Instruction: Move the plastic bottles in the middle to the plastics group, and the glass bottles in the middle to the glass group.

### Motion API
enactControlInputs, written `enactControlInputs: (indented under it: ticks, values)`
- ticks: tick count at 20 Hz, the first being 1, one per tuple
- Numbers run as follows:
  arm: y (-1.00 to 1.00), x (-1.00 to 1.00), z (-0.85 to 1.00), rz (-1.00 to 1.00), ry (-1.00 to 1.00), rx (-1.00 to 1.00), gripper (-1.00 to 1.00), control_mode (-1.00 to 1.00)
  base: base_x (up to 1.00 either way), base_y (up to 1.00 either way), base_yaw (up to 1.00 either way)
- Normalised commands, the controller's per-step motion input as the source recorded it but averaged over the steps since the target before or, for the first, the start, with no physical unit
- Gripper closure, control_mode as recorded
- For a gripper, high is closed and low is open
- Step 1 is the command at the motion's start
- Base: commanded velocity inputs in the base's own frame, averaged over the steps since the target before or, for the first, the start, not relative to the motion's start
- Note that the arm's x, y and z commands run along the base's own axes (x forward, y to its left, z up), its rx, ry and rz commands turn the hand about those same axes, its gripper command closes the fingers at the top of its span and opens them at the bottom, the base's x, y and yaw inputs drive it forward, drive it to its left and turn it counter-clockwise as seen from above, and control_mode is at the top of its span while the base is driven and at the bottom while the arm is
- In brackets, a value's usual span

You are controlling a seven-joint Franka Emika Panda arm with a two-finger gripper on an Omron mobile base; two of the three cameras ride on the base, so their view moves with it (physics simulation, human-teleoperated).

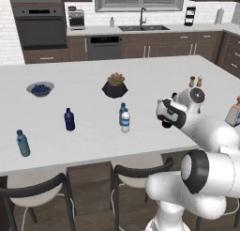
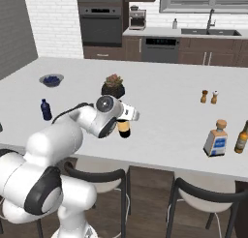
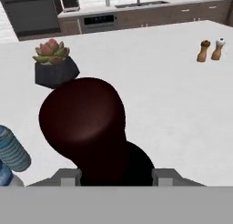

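Observation:
My gripper point(image 3: 116, 175) is shut on the neck of the tall dark wine bottle point(image 3: 84, 123), whose dark red foil top rises between the fingers. From the right base view the bottle's yellow-labelled body point(image 2: 124, 129) shows under the gripper point(image 2: 126, 121). The two small plastic bottles stand close together left of the gripper point(image 1: 166, 118): a teal one with a blue cap point(image 1: 123, 109) and a clear-white one with a blue label point(image 1: 125, 122). The bluish water bottle point(image 1: 22, 143) stands near the front left edge. The squat amber bottle point(image 2: 216, 138) stands far right.
An opaque dark blue bottle point(image 1: 69, 119) stands left of the middle pair. A potted succulent point(image 1: 115, 85) and a bowl of blue fruit point(image 1: 40, 88) sit farther back. Salt and pepper shakers point(image 2: 209, 96) stand at the right, and a brown bottle point(image 2: 240, 135) beside the amber one.

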Motion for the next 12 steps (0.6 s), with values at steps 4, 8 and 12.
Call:
enactControlInputs:
  ticks: [4, 8, 12]
  values:
    - [-0.73, -0.16, 0.6, -0.23, -0.06, -0.01, 1.0, -1.0, 0.0, 0.0, 0.0]
    - [-0.68, 0.0, 0.67, -0.24, 0.0, 0.0, 1.0, -1.0, 0.0, 0.0, 0.0]
    - [-0.56, 0.0, 0.28, -0.12, 0.03, 0.01, 1.0, -1.0, 0.0, 0.0, 0.0]
